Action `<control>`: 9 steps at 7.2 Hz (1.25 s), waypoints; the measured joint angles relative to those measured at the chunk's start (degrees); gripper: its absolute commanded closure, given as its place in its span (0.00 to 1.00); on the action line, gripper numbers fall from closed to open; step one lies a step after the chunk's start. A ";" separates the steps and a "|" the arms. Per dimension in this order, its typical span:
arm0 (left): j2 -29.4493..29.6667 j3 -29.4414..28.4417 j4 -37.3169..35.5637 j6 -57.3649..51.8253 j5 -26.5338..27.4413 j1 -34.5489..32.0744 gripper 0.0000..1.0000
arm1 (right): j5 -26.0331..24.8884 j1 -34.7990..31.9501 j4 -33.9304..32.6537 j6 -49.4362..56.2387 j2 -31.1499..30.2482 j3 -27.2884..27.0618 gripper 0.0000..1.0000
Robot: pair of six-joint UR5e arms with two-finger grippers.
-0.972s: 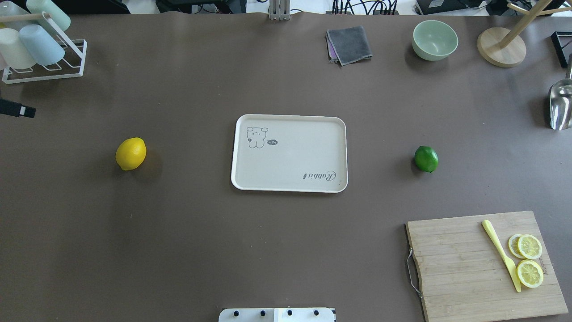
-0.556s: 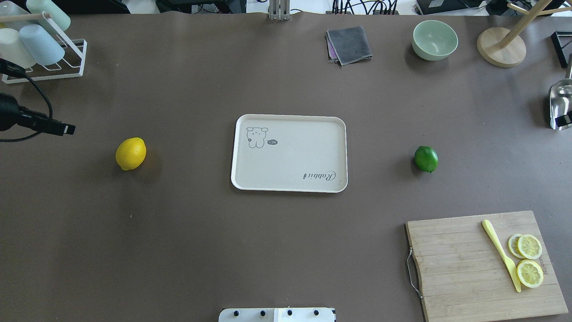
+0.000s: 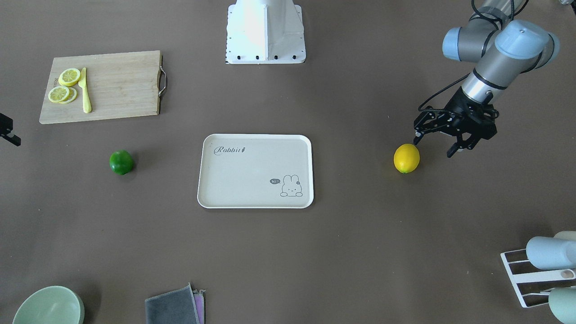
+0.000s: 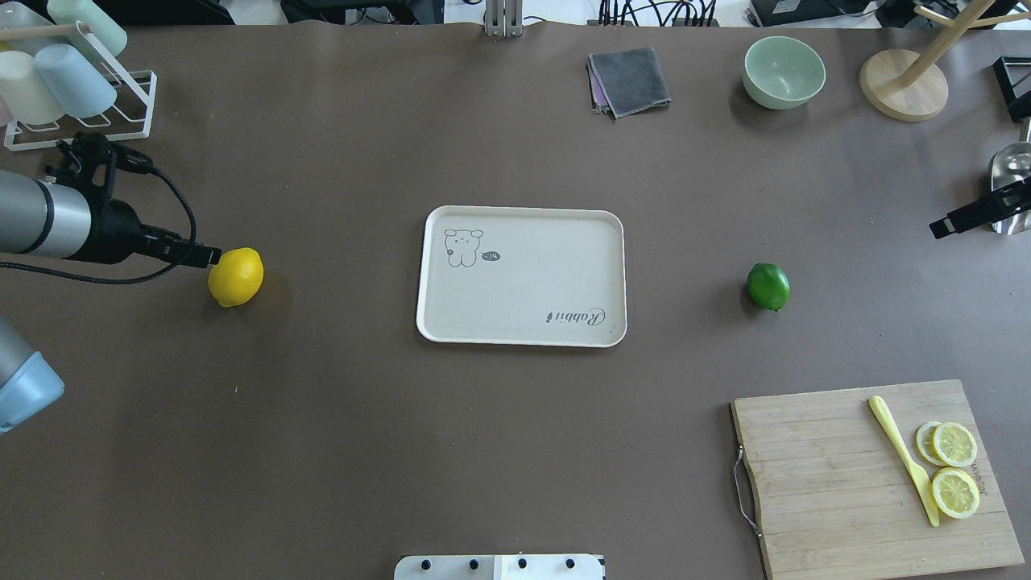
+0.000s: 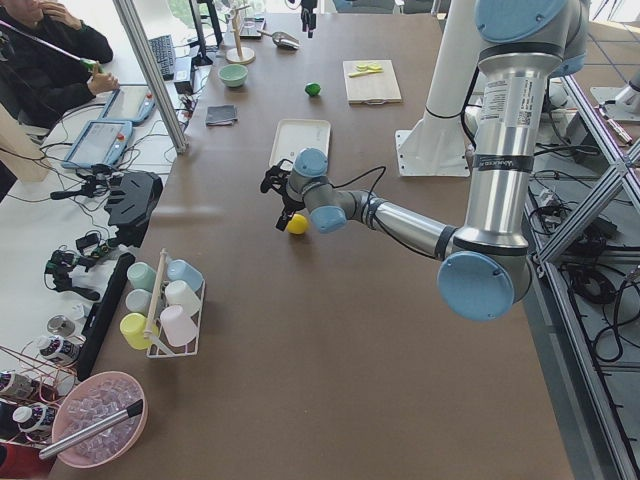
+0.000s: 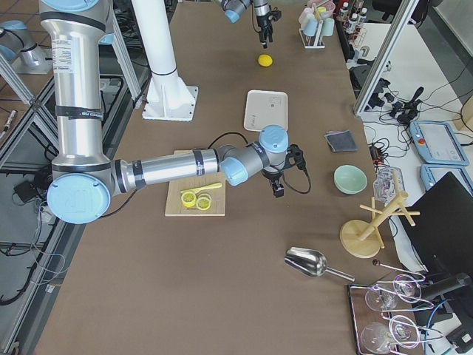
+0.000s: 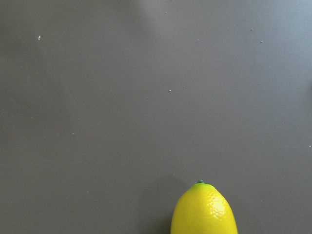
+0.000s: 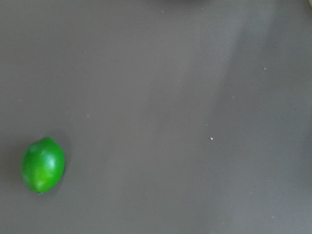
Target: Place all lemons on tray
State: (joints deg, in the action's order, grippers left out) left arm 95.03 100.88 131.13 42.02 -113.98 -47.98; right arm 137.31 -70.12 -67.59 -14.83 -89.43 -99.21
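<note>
The yellow lemon (image 4: 236,276) lies on the table left of the tray (image 4: 521,322). It also shows in the front view (image 3: 406,158) and at the bottom of the left wrist view (image 7: 204,212). The green lemon (image 4: 768,286) lies right of the tray, also low left in the right wrist view (image 8: 43,165). The tray is empty. My left gripper (image 3: 433,146) is open and empty, just beside the yellow lemon on its outer side. My right gripper (image 4: 938,228) comes in at the right edge, well apart from the green lemon; it is open.
A wooden cutting board (image 4: 838,475) with lemon slices (image 4: 954,467) and a yellow knife (image 4: 902,459) lies at front right. A cup rack (image 4: 72,89), grey cloth (image 4: 630,80), green bowl (image 4: 784,72), wooden stand (image 4: 902,84) and metal scoop (image 4: 1011,169) line the far side.
My left arm has swung in from the left edge, and its gripper now sits next to the yellow lemon. My right gripper has come into view at the right edge. The lemons and tray have not moved.
</note>
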 measured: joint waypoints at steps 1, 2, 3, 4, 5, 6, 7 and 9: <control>1.14 -0.96 0.02 0.92 0.91 1.29 0.02 | -0.07 1.39 0.00 -0.53 0.92 0.33 0.00; 2.35 -2.19 0.06 1.55 1.87 2.17 0.02 | -0.09 2.54 0.00 -0.99 1.55 0.55 0.00; 3.03 -3.02 0.08 1.83 2.50 2.79 0.02 | -0.09 3.42 0.00 -1.51 1.93 0.61 0.00; 3.29 -3.60 0.08 1.89 2.76 3.05 0.02 | -0.07 4.10 0.02 -2.48 2.16 0.60 0.00; 3.37 -4.23 0.11 1.91 2.87 3.17 0.02 | -0.09 5.07 0.06 -3.53 2.39 0.56 0.00; 3.39 -4.94 0.15 1.92 2.93 3.29 0.02 | -0.13 6.22 0.08 -4.00 2.56 0.55 0.00; 3.41 -5.49 0.17 1.92 2.94 3.46 0.02 | -0.17 7.09 0.09 -4.17 2.71 0.56 0.00; 3.63 -6.21 0.18 1.98 2.90 3.91 0.02 | -0.19 8.05 0.08 -4.29 2.83 0.62 0.00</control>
State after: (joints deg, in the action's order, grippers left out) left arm 98.65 94.67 131.31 44.00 -111.08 -44.07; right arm 137.11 -62.07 -67.52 -19.12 -86.60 -98.59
